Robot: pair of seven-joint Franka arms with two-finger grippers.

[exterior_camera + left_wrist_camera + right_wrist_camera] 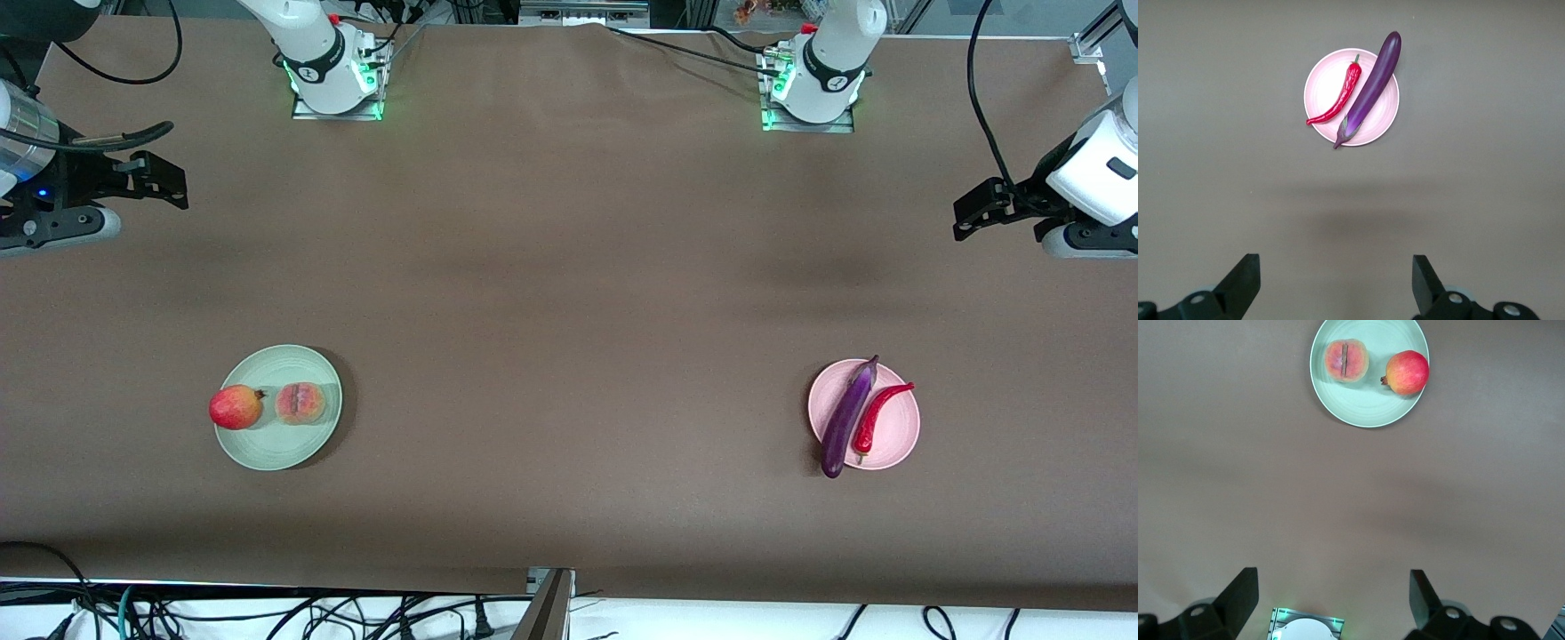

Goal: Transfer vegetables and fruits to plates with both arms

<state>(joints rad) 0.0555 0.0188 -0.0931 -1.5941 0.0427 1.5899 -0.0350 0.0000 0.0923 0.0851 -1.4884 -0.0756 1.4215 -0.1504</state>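
On the pale green plate (277, 444), toward the right arm's end, lie a pink-yellow peach (300, 403) and a red pomegranate-like fruit (236, 407) at the rim. The pale pink plate (898, 436), toward the left arm's end, carries a long purple eggplant (846, 418) overhanging the rim and a red chili (876, 418) beside it. My right gripper (173, 185) hangs open and empty, high at its table end. My left gripper (971, 213) does the same at its end. The left wrist view shows the left gripper (1336, 280), eggplant (1371, 90), chili (1338, 100) and pink plate (1381, 120). In the right wrist view are the right gripper (1333, 600), peach (1346, 360), pomegranate (1407, 372) and green plate (1368, 407).
A brown cloth covers the table. The right arm's base (336, 80) and the left arm's base (813, 89) stand at the edge farthest from the front camera. Cables (267, 613) and a metal post (551, 604) lie past the nearest edge.
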